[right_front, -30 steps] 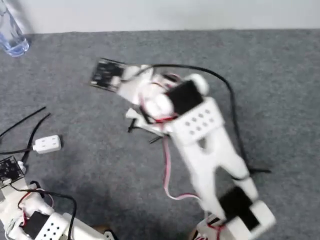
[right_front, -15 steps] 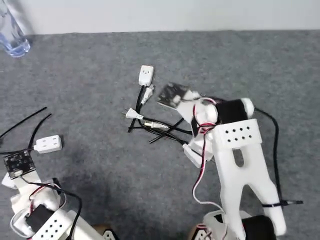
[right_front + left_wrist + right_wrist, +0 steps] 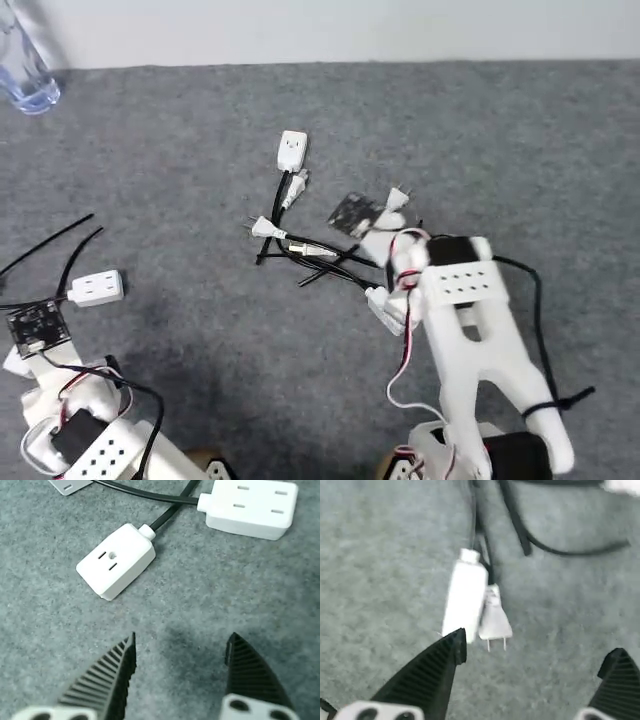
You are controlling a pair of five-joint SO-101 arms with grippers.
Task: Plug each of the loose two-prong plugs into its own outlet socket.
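Observation:
In the high view a white outlet [image 3: 291, 150] lies mid-table with a two-prong plug [image 3: 297, 181] just below it. A second plug [image 3: 265, 229] rests on tangled black cords, and a third plug [image 3: 397, 197] lies beside the right arm [image 3: 455, 290]. In the right wrist view my right gripper [image 3: 538, 642] is open above the carpet, and a white outlet block [image 3: 465, 596] and a loose plug [image 3: 495, 623] lie side by side ahead of it. My left gripper [image 3: 181, 639] is open and empty, with a single socket [image 3: 116, 560] and a multi-socket block [image 3: 250, 507] ahead.
Grey carpet covers the table. A clear bottle [image 3: 22, 75] stands at the far left corner. Black cords [image 3: 320, 262] cross the middle, and thin black cables [image 3: 60, 250] run past a white outlet [image 3: 97, 288] near the left arm [image 3: 60, 420].
The right arm swung from the centre-left back toward the right and nearer edge, uncovering the outlet and plugs. The left arm's wrist shifted slightly toward the right.

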